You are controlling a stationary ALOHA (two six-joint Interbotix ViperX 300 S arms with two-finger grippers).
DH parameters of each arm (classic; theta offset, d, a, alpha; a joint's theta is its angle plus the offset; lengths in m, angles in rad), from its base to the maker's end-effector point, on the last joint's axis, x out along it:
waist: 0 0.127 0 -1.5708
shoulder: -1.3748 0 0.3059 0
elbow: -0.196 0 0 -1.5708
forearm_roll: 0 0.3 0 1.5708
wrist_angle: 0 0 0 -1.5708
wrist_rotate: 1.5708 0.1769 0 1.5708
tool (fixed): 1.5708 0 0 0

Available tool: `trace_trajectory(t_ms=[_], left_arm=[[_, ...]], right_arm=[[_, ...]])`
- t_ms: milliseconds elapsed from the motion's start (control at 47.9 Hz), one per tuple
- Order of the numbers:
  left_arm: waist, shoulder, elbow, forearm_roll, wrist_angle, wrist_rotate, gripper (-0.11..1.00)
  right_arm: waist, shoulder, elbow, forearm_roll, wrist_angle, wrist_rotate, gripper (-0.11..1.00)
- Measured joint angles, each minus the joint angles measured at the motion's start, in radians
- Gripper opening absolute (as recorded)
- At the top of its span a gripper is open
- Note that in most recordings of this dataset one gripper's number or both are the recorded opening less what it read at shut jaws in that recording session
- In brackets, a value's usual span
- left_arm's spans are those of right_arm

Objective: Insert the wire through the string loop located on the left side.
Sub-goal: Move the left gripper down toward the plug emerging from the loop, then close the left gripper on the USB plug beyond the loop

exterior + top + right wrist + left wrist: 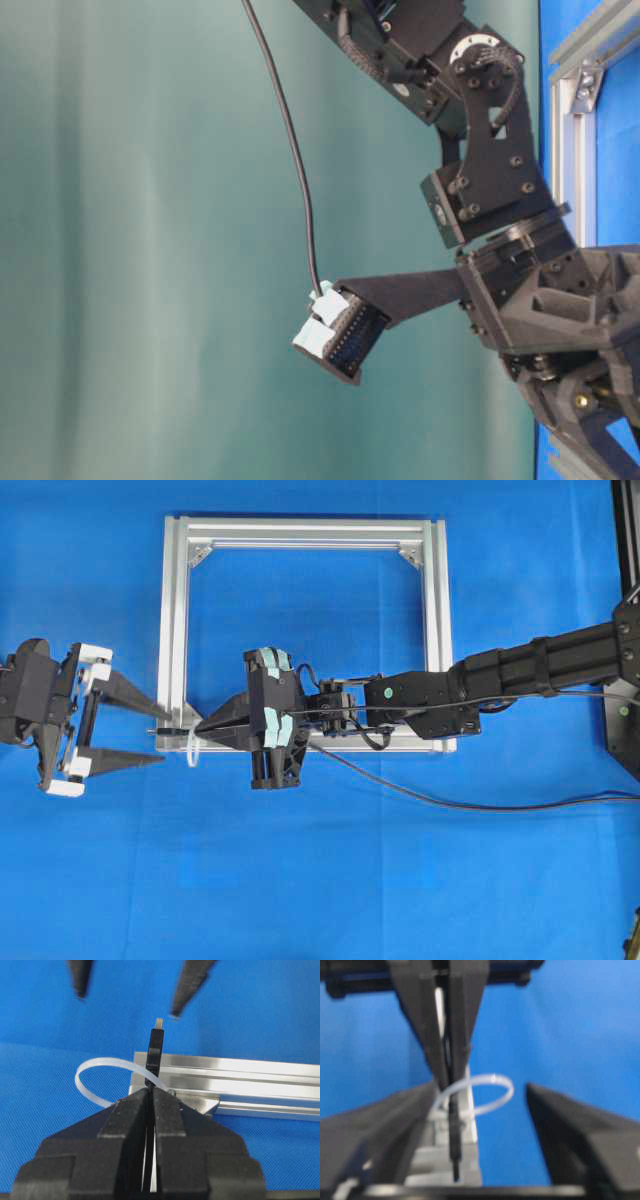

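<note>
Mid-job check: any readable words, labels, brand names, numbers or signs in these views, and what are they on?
None: no readable text in any view.
Green dot sticker on the right arm: blank.
Teal tape on the right pincer: unmarked.
Silver frame, wire, string loop: bare.

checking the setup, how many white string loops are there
1. The string loop sits at the silver frame's lower-left corner, just ahead of the right gripper. The arms could be hiding others.
</note>
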Motion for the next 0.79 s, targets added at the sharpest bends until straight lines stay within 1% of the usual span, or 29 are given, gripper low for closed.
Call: trace_trajectory(t_ms=[42,104,418,564,793], left_arm=[[-0.002,0.000,-0.002,0.002,0.002,0.000,0.86],[0.002,-0.003,-0.005,0.002,0.005,0.000,0.92],[0.025,-0.003,-0.014,0.000,0.052,0.002,0.92],[0.025,0.048,-0.015,0.000,0.054,0.002,0.92],[0.026,0.167,-0.034,0.002,0.052,0.000,0.92]], right_arm=[[0.000,0.000,0.000,0.002,0.000,0.000,-0.10],[-0.002,0.000,0.000,0.000,0.000,0.000,-0.10],[0.000,0.000,0.000,0.000,-0.003,0.000,-0.10],[0.000,0.000,0.000,0.002,-0.005,0.000,-0.10],[0.000,0.000,0.000,0.000,-0.008,0.000,-0.10]])
